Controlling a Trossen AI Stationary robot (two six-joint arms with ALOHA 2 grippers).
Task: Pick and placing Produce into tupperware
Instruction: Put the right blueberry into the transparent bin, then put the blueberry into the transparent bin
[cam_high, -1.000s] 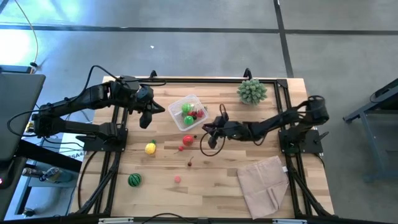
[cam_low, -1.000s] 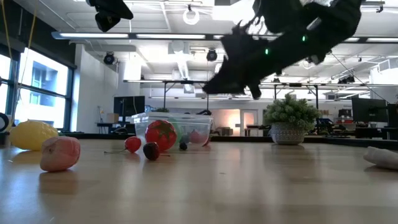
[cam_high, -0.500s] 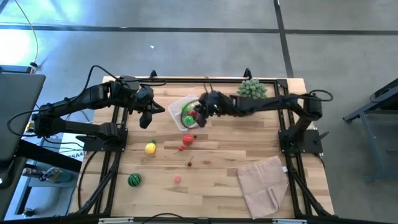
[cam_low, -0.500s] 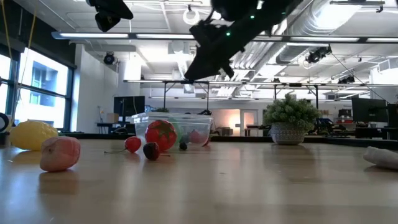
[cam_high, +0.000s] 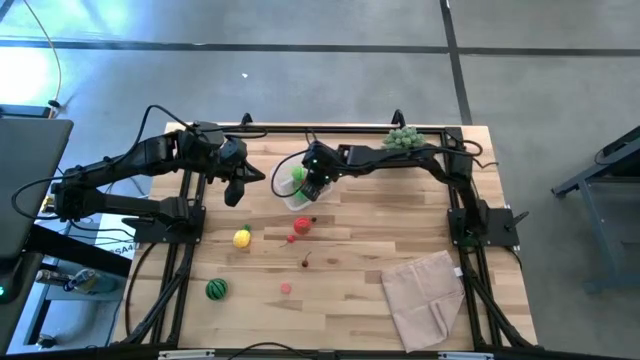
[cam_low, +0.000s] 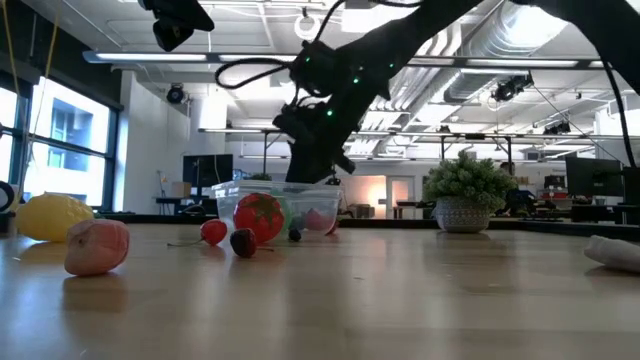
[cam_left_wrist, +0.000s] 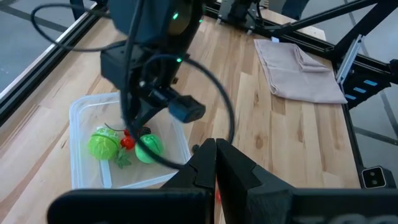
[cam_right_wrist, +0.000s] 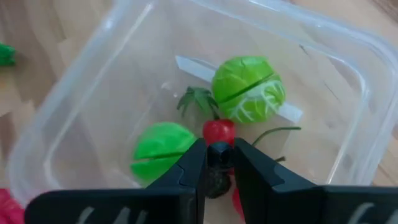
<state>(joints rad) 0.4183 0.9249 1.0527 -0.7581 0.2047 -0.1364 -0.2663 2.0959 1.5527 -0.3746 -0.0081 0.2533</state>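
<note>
The clear tupperware stands on the far middle of the table and holds two green rounds and a red berry with a green stalk. My right gripper points down into the tub, its fingers closed on a small dark berry. My left gripper hovers shut just left of the tub, touching nothing. On the wood in front lie a red tomato, a yellow lemon, a green striped melon ball, a pink piece and small berries. My right gripper pinches the small dark berry between its two fingertips, coming from above and pointing down into the tub. The berry sits just above the tub's floor, over the red berry; I cannot tell whether it touches anything below.
A spiky pale-green plant ball stands at the far right corner, close to the right arm. A beige folded cloth lies at the near right. Black frame rails run along the table's left and right sides. Bare wood lies between tomato and cloth.
My right arm has swung from the table's middle, right of the tomato, toward the far left, passed above the tub, then tipped its gripper downward and lowered it into the tub. The produce on the table has stayed where it was.
</note>
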